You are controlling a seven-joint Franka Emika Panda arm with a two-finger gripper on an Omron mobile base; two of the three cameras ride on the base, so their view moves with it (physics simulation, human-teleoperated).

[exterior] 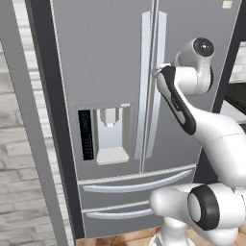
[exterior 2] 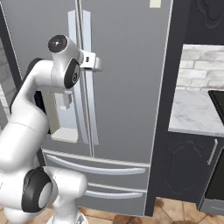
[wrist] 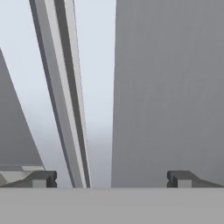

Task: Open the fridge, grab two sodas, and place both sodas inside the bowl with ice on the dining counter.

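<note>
The fridge stands right in front of me, a tall grey steel unit with both upper doors shut. My gripper is up against the right door's long silver handle, close to the seam between the doors. In the hand view the gripper is open, its dark fingertips spread wide, and the pale handle runs up between them. Nothing is held. The sodas, the bowl with ice and the dining counter are out of view.
A water dispenser is set in the left door, and two drawers lie below. A dark panel and a brick wall flank the fridge's left side. To its right are a marble worktop and dark cabinets.
</note>
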